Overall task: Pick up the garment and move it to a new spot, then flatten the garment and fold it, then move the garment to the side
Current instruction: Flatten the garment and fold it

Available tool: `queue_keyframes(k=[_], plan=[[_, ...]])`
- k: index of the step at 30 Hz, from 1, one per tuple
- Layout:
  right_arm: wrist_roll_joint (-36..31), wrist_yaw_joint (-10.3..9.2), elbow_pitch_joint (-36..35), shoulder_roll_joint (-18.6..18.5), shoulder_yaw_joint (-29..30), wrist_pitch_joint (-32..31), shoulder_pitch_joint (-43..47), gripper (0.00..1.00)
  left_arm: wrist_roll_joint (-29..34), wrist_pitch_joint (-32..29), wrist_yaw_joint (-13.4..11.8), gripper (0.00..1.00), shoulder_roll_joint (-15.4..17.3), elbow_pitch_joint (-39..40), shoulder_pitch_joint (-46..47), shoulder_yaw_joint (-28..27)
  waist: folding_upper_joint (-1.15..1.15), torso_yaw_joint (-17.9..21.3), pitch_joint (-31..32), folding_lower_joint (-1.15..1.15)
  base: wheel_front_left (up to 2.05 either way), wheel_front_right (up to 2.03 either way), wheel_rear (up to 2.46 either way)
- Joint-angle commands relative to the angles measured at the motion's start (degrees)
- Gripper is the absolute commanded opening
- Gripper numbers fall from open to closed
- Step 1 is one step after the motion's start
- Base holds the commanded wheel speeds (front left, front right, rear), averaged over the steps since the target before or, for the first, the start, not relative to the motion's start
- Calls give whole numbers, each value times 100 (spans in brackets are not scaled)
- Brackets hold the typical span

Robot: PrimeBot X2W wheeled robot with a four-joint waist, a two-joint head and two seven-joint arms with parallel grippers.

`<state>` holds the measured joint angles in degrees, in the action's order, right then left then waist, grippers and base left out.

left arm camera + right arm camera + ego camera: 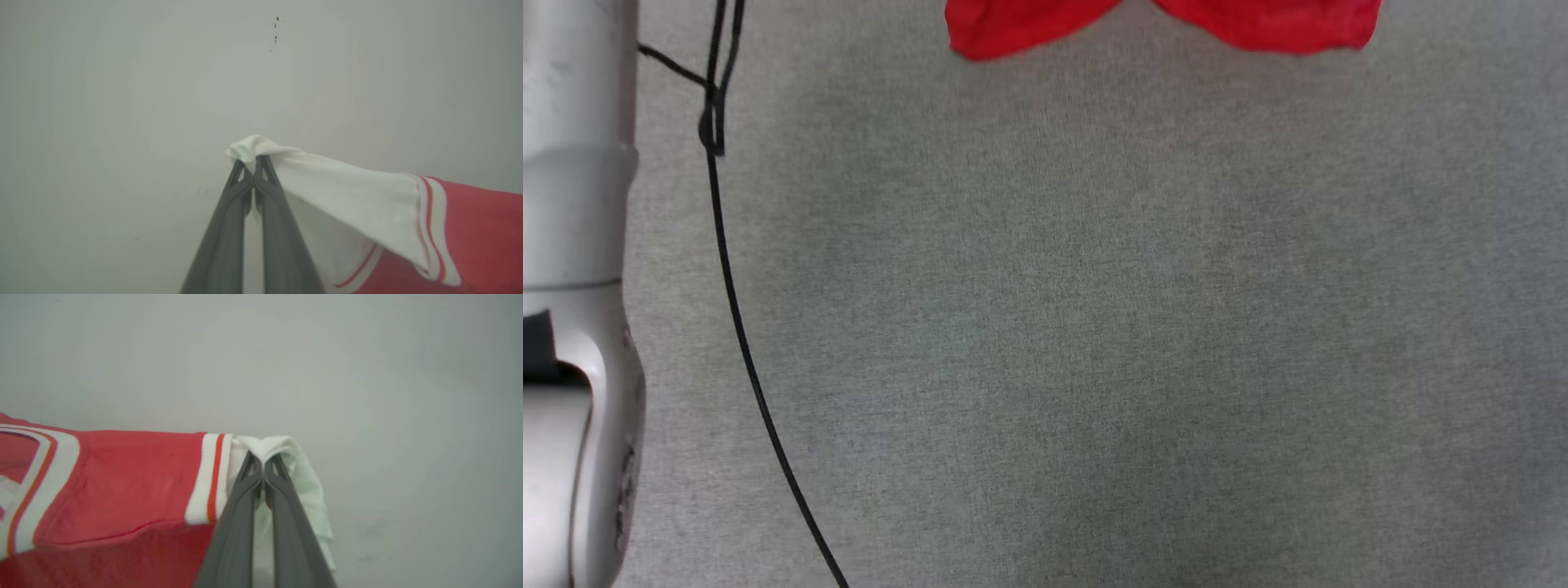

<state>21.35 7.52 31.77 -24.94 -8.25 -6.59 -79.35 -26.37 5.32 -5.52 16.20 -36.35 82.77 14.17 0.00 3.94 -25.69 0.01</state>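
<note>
Head: shirt [1258, 24] hem at top edge, over grey surface [1094, 327] | Left wrist: left end effector [252, 163] clamped on sleeve tip [249, 147]; I judge shallow bite may slip | Right wrist: right end effector [263, 459] clamped on other sleeve [282, 443]; uneven pull risks drop.

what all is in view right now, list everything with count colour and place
garment: one, red with white sleeves and red-and-white striped trim, held between the two grippers, red edge at the top of the head view
grey surface: one, grey and cloth-like, below the garment in the head view
cable: one as far as I can tell, black, running down the left of the head view
pale background: one, off-white with a few dark specks, behind the garment in the wrist views
forearm: one, pale grey, left edge of the head view
left gripper: one, dark grey, shut on a white sleeve
right gripper: one, dark grey, shut on the other white sleeve
</note>
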Motion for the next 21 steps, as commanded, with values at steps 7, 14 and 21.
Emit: queue_keyframes(k=[7, 14, 21], plan=[[257, -6, 698, 147, -514, 425, -646, 0, 12, 284, 59, 0, -3, -579, 401, -34, 0, 47, -556, -1, 0, 0, 0], [690, -6, 1509, 363, -979, 771, -627, 0, -119, 583, 220, 0, -84, -1321, 211, -49, 0, 36, -715, -1, 0, 0, 0], [1206, -5, 2253, 595, -1445, 1031, -65, 0, -327, 875, 494, 0, -199, -2070, -294, -149, 0, 21, -431, -1, 0, 0, 0]])
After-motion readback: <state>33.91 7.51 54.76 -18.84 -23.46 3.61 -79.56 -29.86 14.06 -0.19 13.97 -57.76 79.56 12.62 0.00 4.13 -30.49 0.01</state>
